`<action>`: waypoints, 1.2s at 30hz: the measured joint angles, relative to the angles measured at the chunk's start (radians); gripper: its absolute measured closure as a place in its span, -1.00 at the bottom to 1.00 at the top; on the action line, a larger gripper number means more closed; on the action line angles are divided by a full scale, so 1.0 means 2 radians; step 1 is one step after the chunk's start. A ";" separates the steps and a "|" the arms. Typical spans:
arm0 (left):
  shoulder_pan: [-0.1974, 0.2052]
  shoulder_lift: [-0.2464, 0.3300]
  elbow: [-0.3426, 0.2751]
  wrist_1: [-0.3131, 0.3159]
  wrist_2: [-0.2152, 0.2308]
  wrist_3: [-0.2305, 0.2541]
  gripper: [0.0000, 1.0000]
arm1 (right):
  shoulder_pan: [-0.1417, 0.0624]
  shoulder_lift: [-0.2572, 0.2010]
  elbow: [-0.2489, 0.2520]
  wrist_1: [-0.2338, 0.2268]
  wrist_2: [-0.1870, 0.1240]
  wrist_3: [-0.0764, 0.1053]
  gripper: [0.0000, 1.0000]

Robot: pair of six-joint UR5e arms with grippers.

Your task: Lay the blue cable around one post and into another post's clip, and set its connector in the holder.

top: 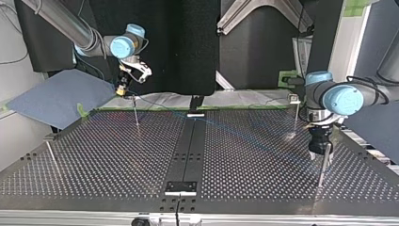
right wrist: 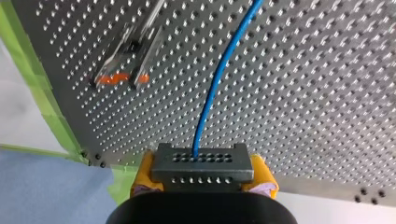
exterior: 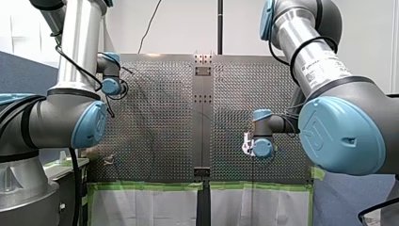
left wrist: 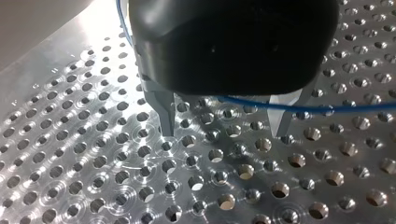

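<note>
The blue cable (right wrist: 218, 81) runs from a black connector (right wrist: 201, 163) out over the perforated table (right wrist: 303, 93). My right gripper (right wrist: 201, 181) is shut on that connector with its yellow pads (right wrist: 144, 176); in the top view this gripper (top: 123, 89) hangs above the far left edge, over a thin post (top: 136, 113). My left gripper (left wrist: 224, 133) stands open just above the plate, and the cable (left wrist: 299, 108) crosses between its metal fingers (left wrist: 166, 116) near the palm. In the top view, the left gripper (top: 324, 151) sits beside a post (top: 322, 169) at the right.
A post with an orange-marked clip (right wrist: 128, 58) stands ahead of my right gripper. More thin posts (top: 51, 157) (top: 295, 115) stand on the plate. A black centre strip (top: 188, 146) carries small blocks (top: 181, 187) at both ends. Green tape (exterior: 150, 186) lines the table edge.
</note>
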 joint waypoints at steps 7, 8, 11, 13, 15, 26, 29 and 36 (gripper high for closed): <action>0.001 0.000 0.000 -0.002 0.000 0.000 -1.00 | -0.030 0.000 0.030 -0.030 -0.030 0.003 1.00; 0.001 0.000 0.000 -0.002 0.000 0.000 -1.00 | -0.035 0.000 0.035 -0.035 -0.035 0.003 1.00; 0.001 0.000 0.000 -0.003 0.001 0.000 -1.00 | -0.048 0.001 0.048 -0.048 -0.047 0.005 1.00; 0.001 0.000 0.000 -0.003 0.001 0.000 -1.00 | -0.055 0.004 0.055 -0.055 -0.052 0.006 1.00; 0.001 0.000 0.000 -0.004 0.000 0.001 -1.00 | -0.063 0.010 0.064 -0.064 -0.055 0.006 1.00; 0.001 0.000 0.000 -0.005 0.001 0.003 -1.00 | -0.109 0.058 0.115 -0.115 -0.086 0.015 1.00; 0.001 0.000 0.000 -0.005 0.001 0.003 -1.00 | -0.122 0.072 0.126 -0.128 -0.099 0.015 1.00; 0.001 0.000 0.000 -0.004 0.000 0.003 -1.00 | -0.153 0.103 0.121 -0.132 -0.130 0.015 1.00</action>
